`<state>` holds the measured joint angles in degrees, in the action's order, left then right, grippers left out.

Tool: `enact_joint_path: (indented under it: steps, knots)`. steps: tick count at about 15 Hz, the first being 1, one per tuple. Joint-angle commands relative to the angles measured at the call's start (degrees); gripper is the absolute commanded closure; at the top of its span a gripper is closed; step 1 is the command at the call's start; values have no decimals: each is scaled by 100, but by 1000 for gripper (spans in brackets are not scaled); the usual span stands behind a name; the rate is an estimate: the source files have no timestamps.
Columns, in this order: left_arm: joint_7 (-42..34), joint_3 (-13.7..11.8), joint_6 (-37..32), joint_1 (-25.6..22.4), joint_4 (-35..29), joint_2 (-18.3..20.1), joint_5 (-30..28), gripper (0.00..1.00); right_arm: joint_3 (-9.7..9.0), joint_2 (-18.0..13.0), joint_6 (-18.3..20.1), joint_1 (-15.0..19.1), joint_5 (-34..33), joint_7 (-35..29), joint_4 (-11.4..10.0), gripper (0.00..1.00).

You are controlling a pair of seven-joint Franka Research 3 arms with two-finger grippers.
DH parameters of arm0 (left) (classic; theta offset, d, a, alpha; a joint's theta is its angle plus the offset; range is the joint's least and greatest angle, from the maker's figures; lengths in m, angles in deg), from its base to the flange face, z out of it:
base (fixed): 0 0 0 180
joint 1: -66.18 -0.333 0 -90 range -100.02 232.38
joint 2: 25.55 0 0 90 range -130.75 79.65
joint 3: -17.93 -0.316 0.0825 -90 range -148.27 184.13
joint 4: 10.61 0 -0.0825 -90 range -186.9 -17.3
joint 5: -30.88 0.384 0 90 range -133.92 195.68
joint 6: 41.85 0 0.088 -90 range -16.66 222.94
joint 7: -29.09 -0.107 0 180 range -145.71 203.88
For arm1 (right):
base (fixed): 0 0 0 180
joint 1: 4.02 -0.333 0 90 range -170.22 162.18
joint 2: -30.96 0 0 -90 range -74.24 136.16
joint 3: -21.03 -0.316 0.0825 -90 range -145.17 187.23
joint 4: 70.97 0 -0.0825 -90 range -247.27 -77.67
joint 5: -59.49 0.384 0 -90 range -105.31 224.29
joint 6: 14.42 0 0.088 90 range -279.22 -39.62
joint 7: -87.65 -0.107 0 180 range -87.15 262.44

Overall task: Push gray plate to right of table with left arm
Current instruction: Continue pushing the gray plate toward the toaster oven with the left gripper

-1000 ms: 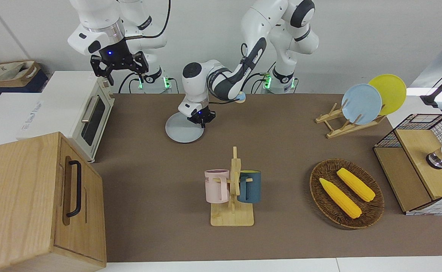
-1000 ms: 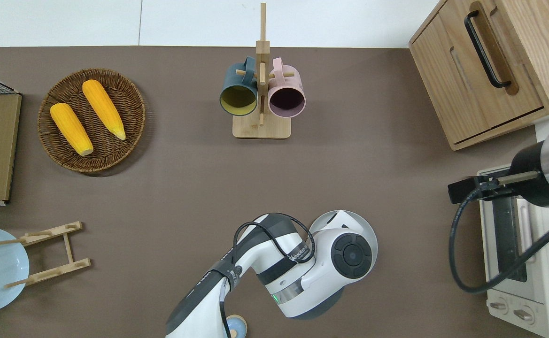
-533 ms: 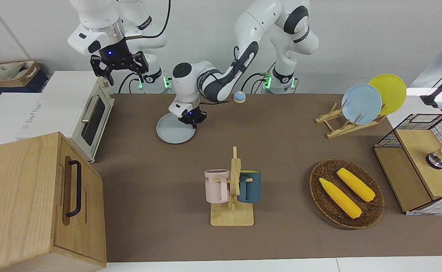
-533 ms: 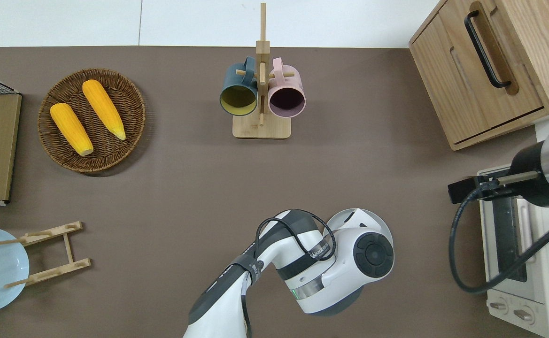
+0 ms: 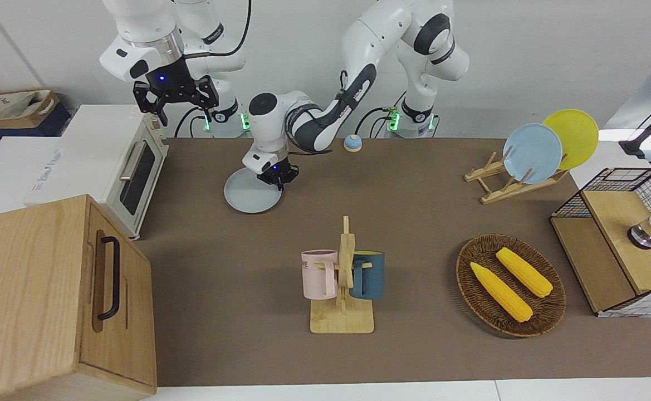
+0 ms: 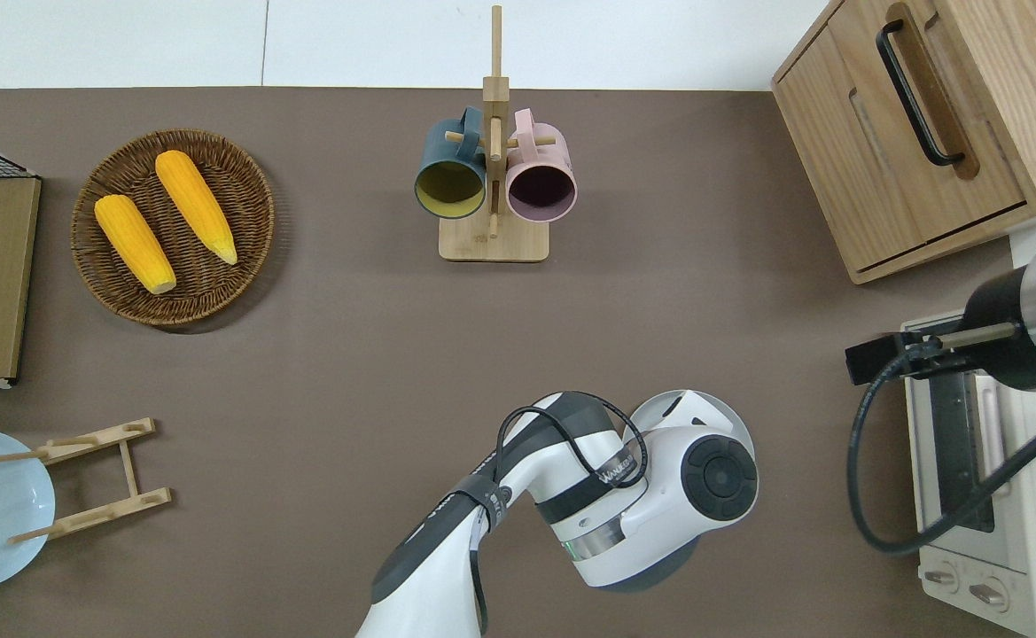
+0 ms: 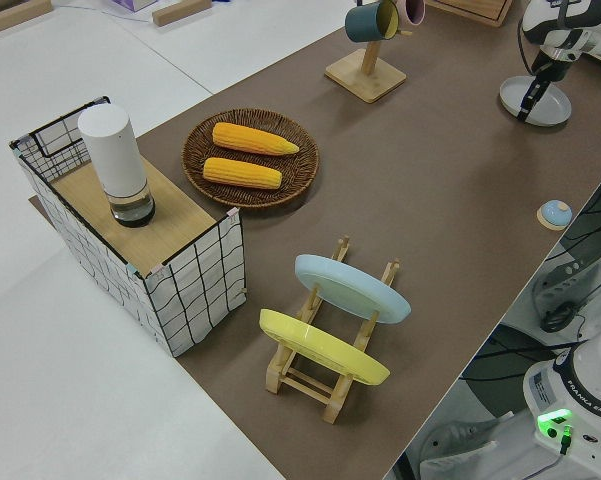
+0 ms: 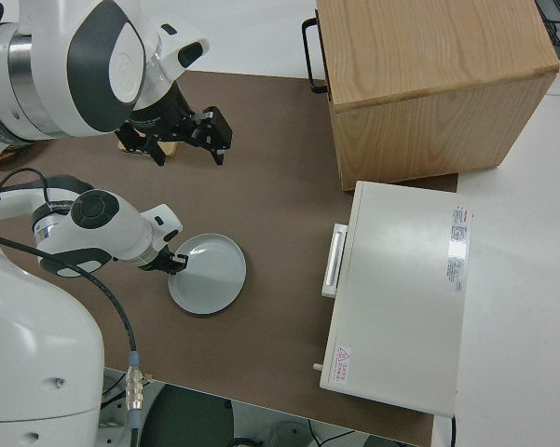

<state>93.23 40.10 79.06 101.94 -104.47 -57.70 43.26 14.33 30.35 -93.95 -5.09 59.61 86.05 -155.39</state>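
Note:
The gray plate (image 5: 247, 195) lies flat on the brown table (image 5: 414, 223), near the robots and toward the right arm's end. It also shows in the right side view (image 8: 210, 275) and the left side view (image 7: 540, 103). In the overhead view only its rim (image 6: 734, 416) shows under the left arm. My left gripper (image 5: 277, 181) is down at table height with its fingers together, touching the plate's rim on the side toward the left arm's end (image 8: 179, 263). My right gripper (image 5: 179, 103) is open and empty; that arm is parked.
A toaster oven (image 5: 130, 172) and a wooden cabinet (image 5: 52, 301) stand at the right arm's end, past the plate. A mug rack (image 5: 343, 284) stands mid-table, farther from the robots. A corn basket (image 5: 510, 285), a plate rack (image 5: 531, 153) and a wire crate (image 5: 620, 239) are at the left arm's end.
The left gripper and the gray plate have slid together toward the right arm's end of the table, closer to the toaster oven. The right arm has not moved.

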Motion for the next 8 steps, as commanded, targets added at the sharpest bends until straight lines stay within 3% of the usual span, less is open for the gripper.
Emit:
enact_joint_path:
  steps: [1, 6, 8]
  knots:
    - [187, -73, 3, 168, 290, -353, 194, 845, -85, -36, 69, 116, 59, 1, 22, 17]
    - [178, -73, -50, 159, 290, -344, 246, 161, -85, -36, 69, 116, 59, 1, 22, 17]
    - [160, -73, -67, 159, 290, -309, 282, 16, -85, -36, 69, 116, 59, -8, 22, 17]
